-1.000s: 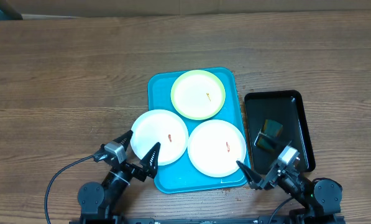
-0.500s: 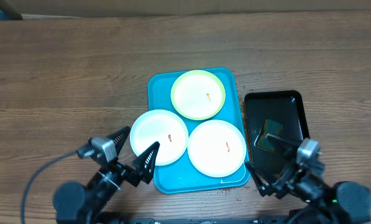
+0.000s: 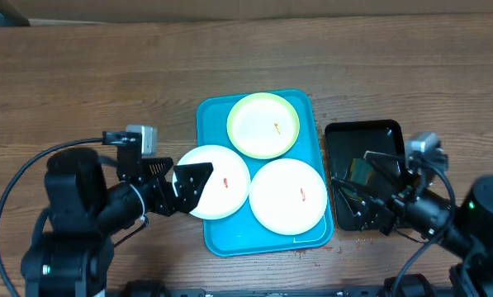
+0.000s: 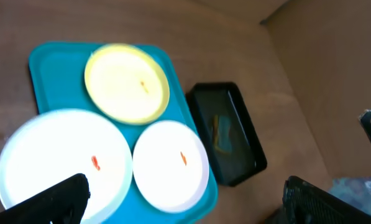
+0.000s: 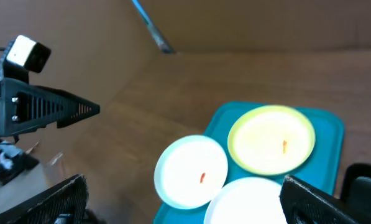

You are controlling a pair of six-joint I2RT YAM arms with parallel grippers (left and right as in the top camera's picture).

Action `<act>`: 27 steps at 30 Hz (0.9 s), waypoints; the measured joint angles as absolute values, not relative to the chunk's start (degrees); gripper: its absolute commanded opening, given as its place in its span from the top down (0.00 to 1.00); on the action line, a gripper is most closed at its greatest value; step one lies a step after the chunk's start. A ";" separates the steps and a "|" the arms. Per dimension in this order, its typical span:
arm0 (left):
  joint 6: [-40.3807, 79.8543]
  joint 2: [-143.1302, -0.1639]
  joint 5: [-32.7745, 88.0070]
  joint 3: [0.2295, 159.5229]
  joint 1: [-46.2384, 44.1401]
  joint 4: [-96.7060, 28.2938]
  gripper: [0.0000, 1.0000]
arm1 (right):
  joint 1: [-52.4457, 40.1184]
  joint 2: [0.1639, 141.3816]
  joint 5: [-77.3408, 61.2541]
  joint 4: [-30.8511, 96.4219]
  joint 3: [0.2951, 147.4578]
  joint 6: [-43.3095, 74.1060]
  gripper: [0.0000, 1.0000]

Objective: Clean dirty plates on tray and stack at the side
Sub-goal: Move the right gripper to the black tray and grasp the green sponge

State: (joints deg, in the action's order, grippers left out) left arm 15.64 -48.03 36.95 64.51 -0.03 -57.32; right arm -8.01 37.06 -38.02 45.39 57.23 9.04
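Note:
The blue tray [image 3: 229, 239] lies mid-table and holds three plates. The pale yellow-green plate [image 3: 263, 124] is at its far end. One white plate [image 3: 225, 177] overhangs the tray's left edge. The other white plate [image 3: 288, 195] is at the near right. Each has a small orange-red smear. My left gripper [image 3: 180, 183] is open and empty, raised over the left white plate's left edge. My right gripper [image 3: 357, 186] is open and empty above the black tray. The left wrist view shows the tray [image 4: 48, 56] and plates below the open gripper [image 4: 185, 205]. The right wrist view shows them below the open gripper [image 5: 185, 202].
A smaller black tray [image 3: 395, 136] sits right of the blue tray and holds a small dark object [image 3: 360, 171]. Bare wooden tabletop [image 3: 89, 91] extends left and to the back. A cardboard wall runs along the far edge [image 3: 246, 8].
Both arms have lifted and come forward from the table's near edge. The left gripper now hangs over the left white plate's edge, the right over the black tray. The plates have not moved.

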 measured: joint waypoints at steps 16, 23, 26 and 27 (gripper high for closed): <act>8.34 -51.03 45.80 64.53 -5.04 -60.31 0.00 | -8.01 68.66 -7.01 60.14 56.60 27.51 0.50; 7.03 -51.03 44.23 64.55 -11.49 -61.76 0.00 | -8.01 87.59 -1.32 57.98 56.55 32.97 0.57; 6.85 -51.03 41.25 64.58 -12.80 -63.16 0.00 | -8.01 94.04 -0.51 55.00 56.55 34.06 0.63; 6.85 -51.03 40.38 64.58 -12.80 -63.68 0.00 | -8.01 95.70 -0.19 54.48 56.55 34.44 0.67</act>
